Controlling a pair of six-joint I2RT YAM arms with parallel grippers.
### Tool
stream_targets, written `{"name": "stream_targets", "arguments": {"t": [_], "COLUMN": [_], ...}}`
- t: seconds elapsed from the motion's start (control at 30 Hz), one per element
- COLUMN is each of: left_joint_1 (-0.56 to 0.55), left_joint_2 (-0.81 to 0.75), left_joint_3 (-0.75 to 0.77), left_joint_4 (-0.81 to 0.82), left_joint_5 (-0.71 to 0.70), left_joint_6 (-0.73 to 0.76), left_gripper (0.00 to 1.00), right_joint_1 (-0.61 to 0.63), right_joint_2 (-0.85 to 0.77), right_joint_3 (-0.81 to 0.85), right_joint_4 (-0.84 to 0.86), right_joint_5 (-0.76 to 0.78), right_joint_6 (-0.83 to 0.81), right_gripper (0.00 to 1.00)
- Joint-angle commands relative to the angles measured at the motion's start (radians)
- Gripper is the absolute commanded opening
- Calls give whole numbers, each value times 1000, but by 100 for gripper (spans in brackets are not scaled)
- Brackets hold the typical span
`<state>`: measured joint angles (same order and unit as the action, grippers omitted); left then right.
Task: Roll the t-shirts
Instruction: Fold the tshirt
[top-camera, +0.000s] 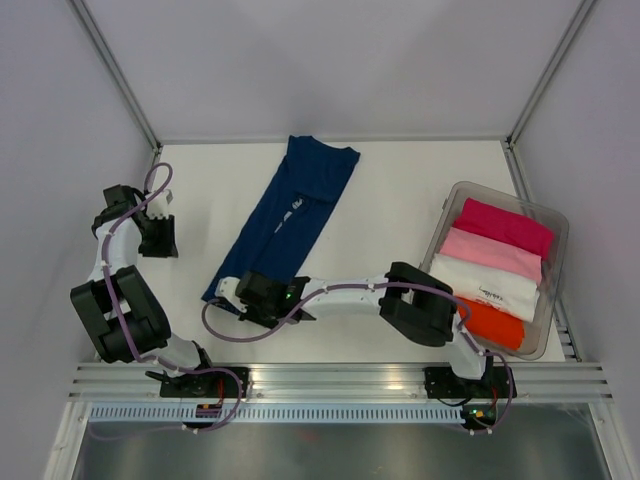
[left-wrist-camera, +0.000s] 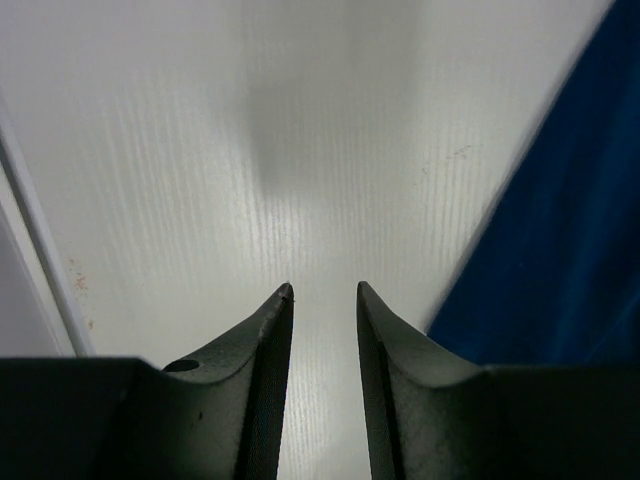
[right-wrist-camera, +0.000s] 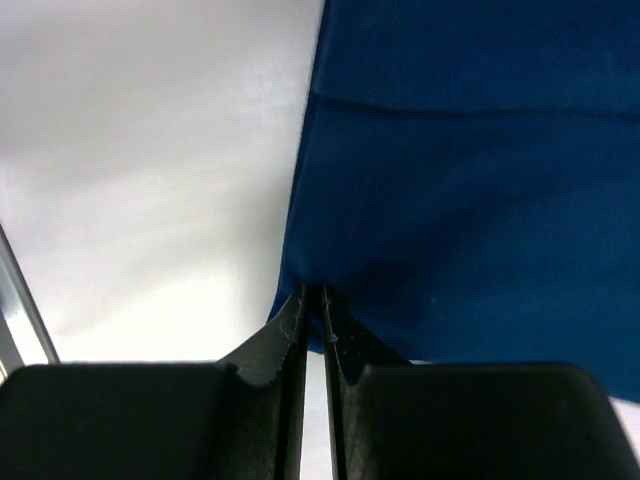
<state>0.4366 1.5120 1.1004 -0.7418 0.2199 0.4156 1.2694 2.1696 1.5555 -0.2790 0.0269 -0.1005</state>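
Evidently we are on the last tee: the navy tee (top-camera: 290, 215) lies mid-frame as an unrolled strip, our right gripper (right-wrist-camera: 312, 292) pinched on its lower corner, left gripper (left-wrist-camera: 324, 292) parted, empty; four tees (top-camera: 495, 265) lie rolled in the bin (top-camera: 549, 300).

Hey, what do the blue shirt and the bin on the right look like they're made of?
The blue shirt looks like soft, matte knit fabric, probably cotton: it lies limp with gentle creases. The bin looks like clear, glossy hard plastic: its walls are see-through and hold their shape.
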Motion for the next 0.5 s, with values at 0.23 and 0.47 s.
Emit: {"name": "stream_targets", "arguments": {"t": [0.23,0.47], "left_joint_1": [-22,-205], "left_joint_2": [-65,-140], "left_joint_3": [-10,-73], "left_joint_4": [-41,-41], "left_joint_5": [268,315], "left_joint_6": [38,104], "left_gripper": [40,41], "right_joint_1": [-90,-99], "right_joint_2": [-290,-413], "right_joint_3": [-412,-557], "right_joint_4": [-75,-89], "right_joint_5": [-5,-8], "right_joint_6": [73,97], "right_gripper": [16,17]}}
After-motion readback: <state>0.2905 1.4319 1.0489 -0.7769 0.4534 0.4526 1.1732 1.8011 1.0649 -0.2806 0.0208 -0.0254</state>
